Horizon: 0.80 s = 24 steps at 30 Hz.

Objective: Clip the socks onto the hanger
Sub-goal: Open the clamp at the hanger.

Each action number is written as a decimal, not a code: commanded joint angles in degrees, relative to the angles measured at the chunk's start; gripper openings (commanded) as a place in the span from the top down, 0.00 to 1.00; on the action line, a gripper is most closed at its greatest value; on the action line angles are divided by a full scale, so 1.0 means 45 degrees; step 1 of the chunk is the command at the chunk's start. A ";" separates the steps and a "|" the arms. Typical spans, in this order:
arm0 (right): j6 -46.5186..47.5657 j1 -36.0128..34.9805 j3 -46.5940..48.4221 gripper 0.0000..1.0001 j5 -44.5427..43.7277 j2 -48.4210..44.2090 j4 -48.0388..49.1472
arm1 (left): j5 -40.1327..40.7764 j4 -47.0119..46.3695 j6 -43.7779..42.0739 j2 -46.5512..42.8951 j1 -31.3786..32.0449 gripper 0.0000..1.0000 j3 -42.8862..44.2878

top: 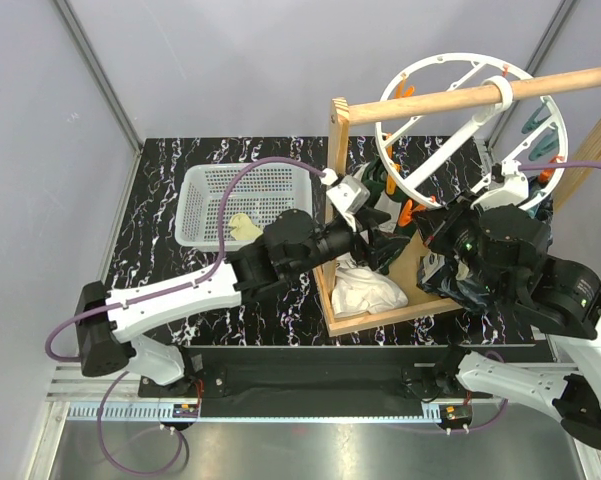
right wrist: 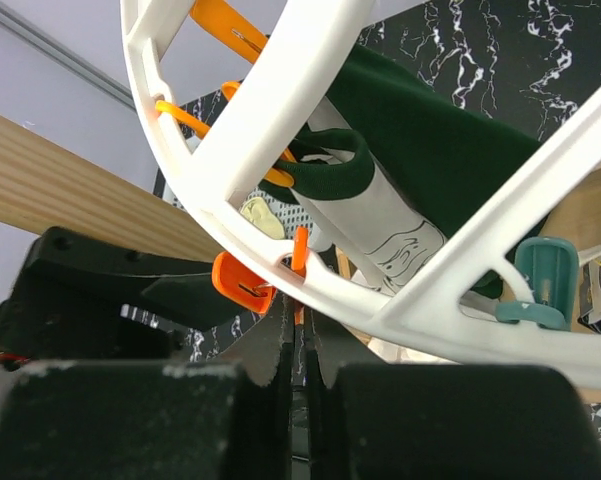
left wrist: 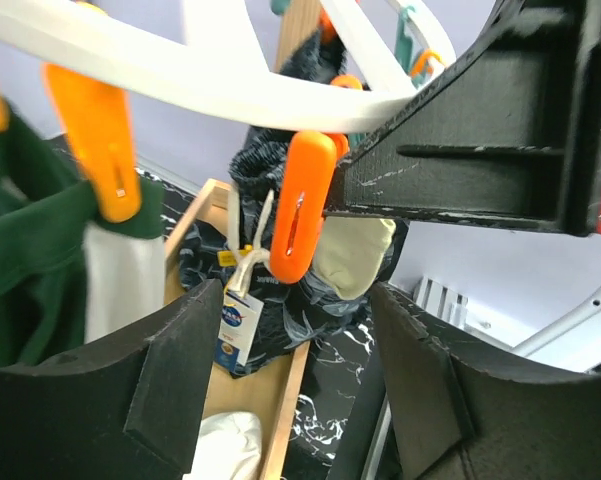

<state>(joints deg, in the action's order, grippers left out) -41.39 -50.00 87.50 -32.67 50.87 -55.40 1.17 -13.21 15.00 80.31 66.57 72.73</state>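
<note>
The likeliest failure looked to be the orange plastic peg (right wrist: 298,268) slipping out of the right gripper (right wrist: 298,315). Its jaws were pressed together on only a thin edge of the peg, just beneath the rim of the large round white plastic hanger (right wrist: 285,100), and a slight twist there would probably let the peg snap closed before any fabric reached its mouth. The hanger hung freely from a pale wooden rod (top: 450,95), so a push from either arm could plausibly swing the ring and drag the peg off line. A fumbled sock would likely drop into the wooden tray (top: 375,320), onto the crumpled white cloth (top: 365,288). The left gripper (left wrist: 295,300) had its jaws spread wide with nothing between them, and the peg hung just above the gap. A small pale yellow-cream fabric sock (left wrist: 355,255) lay well below that peg, on the dark bundle in the wooden tray, under the right gripper's black finger and outside the left jaws. A second pale sock (top: 243,228) lay in the white perforated plastic basket (top: 205,190), well apart from both grippers.
</note>
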 commanded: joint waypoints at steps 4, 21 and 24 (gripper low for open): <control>-0.0041 -0.0042 0.0399 1.00 0.0169 -0.0055 0.0318 | -0.0573 -0.0130 -0.0580 0.0862 -0.0046 0.33 0.1297; -0.0276 -0.0042 0.1686 0.85 -0.0045 0.0530 -0.1692 | 0.0287 0.0963 -0.0562 0.2093 -0.0046 1.00 0.2997; -0.0217 -0.0061 0.2311 0.72 -0.0007 0.0882 -0.2259 | 0.0677 0.1392 -0.0269 0.2289 -0.0046 1.00 0.3271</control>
<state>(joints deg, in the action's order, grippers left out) -41.91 -50.00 94.02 -32.80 53.82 -63.11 0.43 -5.96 12.36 89.71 66.98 84.07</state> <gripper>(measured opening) 0.253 0.185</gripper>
